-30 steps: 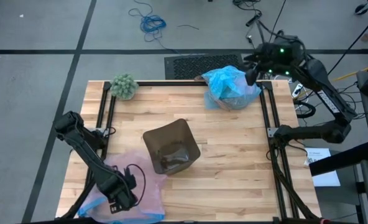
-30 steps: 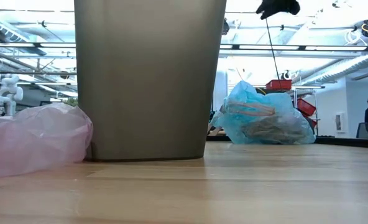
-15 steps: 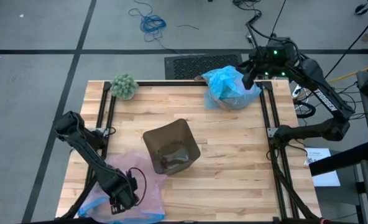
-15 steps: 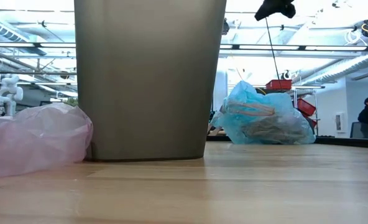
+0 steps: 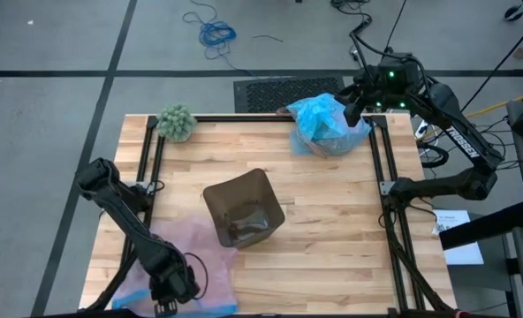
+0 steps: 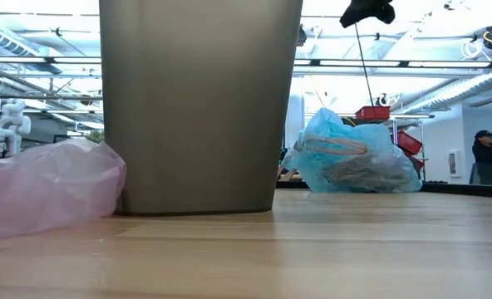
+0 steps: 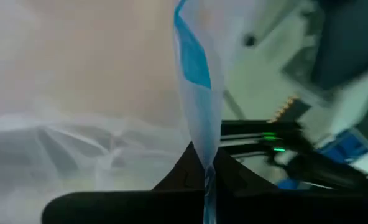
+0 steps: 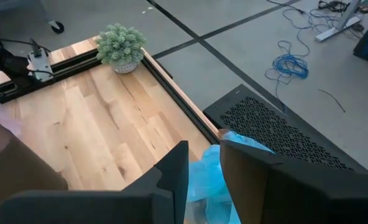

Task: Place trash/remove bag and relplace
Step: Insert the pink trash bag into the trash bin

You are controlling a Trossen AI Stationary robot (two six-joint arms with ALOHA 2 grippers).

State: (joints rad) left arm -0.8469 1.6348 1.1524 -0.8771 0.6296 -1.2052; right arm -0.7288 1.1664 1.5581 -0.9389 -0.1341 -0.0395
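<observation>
Light-blue crinkly bag, bulging | right hand above, slightly parted | left hand pinching pink bag

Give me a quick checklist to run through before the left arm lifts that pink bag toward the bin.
1. Left claw shut on the pink bag, at its blue rim: ok.
2. Bin upright at mid-table: ok.
3. Bin unlined, ready for a new bag: cannot tell; something dark lies at its bottom.
4. Filled blue bag out of the bin, at the far right corner: ok.
5. Right claw clear of the bin, above the blue bag: ok.
6. Fuzzy green ball far from the bin: ok.
</observation>
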